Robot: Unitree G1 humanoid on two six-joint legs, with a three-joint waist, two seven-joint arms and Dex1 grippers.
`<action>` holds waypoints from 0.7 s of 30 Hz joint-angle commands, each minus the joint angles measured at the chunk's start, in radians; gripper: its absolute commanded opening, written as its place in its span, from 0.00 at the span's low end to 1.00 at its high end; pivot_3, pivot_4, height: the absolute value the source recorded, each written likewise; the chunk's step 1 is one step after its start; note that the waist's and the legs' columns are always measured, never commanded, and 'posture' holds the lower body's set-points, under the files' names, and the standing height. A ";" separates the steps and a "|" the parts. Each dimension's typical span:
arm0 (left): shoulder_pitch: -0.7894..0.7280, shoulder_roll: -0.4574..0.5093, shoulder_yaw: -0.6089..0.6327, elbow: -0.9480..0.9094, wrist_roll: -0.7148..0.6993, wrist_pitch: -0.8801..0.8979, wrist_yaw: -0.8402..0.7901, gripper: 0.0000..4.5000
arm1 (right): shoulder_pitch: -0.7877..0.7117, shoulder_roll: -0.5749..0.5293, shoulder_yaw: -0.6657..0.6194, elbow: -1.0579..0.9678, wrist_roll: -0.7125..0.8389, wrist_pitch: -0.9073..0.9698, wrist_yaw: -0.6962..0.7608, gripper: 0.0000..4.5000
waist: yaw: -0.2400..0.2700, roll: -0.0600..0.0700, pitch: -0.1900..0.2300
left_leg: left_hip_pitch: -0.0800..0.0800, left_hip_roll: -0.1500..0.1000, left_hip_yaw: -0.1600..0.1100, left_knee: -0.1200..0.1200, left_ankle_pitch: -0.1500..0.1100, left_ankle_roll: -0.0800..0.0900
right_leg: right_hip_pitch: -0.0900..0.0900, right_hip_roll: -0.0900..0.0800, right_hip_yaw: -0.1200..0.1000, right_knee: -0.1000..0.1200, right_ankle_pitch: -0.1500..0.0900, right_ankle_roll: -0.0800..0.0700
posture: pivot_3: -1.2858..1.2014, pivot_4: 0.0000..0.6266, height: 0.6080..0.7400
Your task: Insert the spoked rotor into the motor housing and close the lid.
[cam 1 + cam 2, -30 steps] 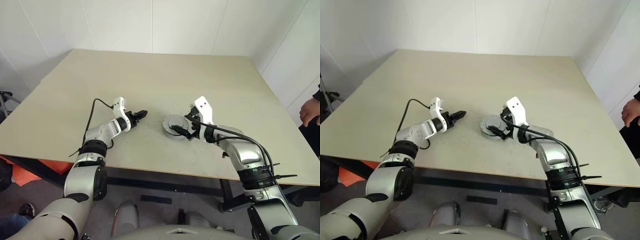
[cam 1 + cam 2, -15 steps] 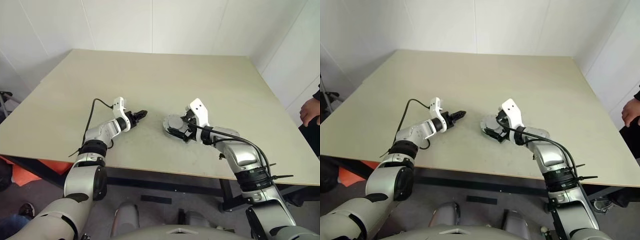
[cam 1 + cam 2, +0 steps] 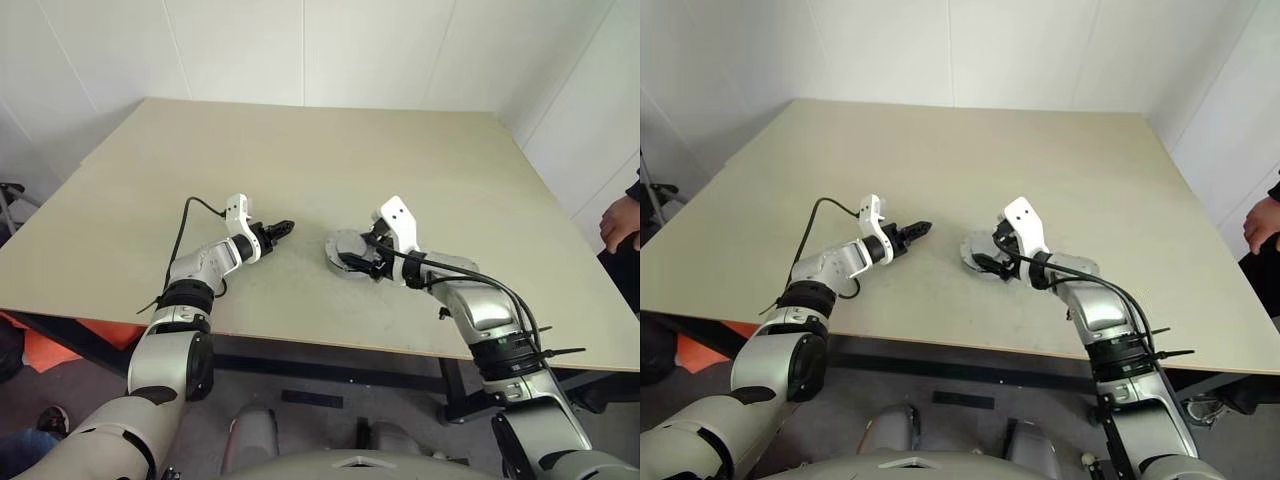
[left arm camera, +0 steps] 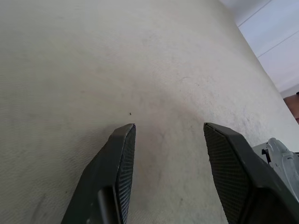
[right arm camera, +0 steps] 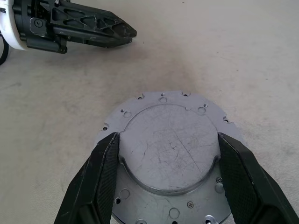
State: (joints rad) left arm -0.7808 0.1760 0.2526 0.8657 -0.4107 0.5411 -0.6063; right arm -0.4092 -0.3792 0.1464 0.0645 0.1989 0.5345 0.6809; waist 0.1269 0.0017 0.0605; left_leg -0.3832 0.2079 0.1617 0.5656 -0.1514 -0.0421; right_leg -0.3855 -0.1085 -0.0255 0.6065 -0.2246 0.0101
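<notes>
The lid (image 5: 168,144), a round grey metal cap with a raised centre and a holed rim, lies flat on the table near its middle (image 3: 340,243). My right gripper (image 5: 169,135) reaches over it from the right, one finger against each side of the raised centre, so it is shut on the lid. My left gripper (image 3: 283,228) hovers low over bare table a short way left of the lid, pointing at it. It is open with nothing between its fingers (image 4: 124,154). The spoked rotor and the motor housing are hidden. I cannot tell what lies under the lid.
The beige table (image 3: 300,150) spreads wide behind and beside the lid. Its front edge (image 3: 330,340) runs just under my forearms. A person's hand (image 3: 620,222) shows past the table's right edge. An orange thing (image 3: 50,350) lies on the floor at the left.
My right gripper slid a little left over the lid and its fingers narrowed onto the raised centre. The left arm and the lid stayed where they were.
</notes>
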 commanded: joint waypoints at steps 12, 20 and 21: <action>-0.013 0.005 0.000 -0.023 -0.001 -0.014 -0.010 0.54 | -0.014 -0.031 -0.009 -0.003 -0.016 -0.011 0.017 0.70 | 0.001 0.000 0.000 | -0.001 0.000 0.000 0.000 0.000 0.001 | 0.000 0.000 0.000 0.000 0.000 0.000 | 0.52 0.00 1.00; -0.014 0.006 0.001 -0.023 -0.001 -0.014 -0.009 0.54 | -0.022 -0.048 0.016 0.052 -0.076 -0.016 -0.014 0.70 | 0.001 0.000 0.000 | 0.001 0.000 0.000 0.001 0.000 0.001 | 0.001 0.000 0.000 0.000 0.000 0.000 | 0.52 0.00 1.00; -0.013 0.006 0.001 -0.024 -0.002 -0.014 -0.008 0.54 | -0.019 -0.051 0.019 0.051 -0.075 -0.020 -0.008 0.70 | 0.001 0.000 0.000 | 0.002 0.000 0.000 0.001 -0.001 0.001 | 0.002 0.000 0.000 0.000 0.000 0.000 | 0.52 0.00 1.00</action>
State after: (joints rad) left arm -0.7801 0.1752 0.2504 0.8656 -0.4100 0.5413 -0.6064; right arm -0.4247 -0.4027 0.1694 0.0919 0.1638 0.5097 0.6944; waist 0.1277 0.0016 0.0605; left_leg -0.3811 0.2077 0.1616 0.5661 -0.1531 -0.0393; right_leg -0.3833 -0.1090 -0.0254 0.6067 -0.2246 0.0101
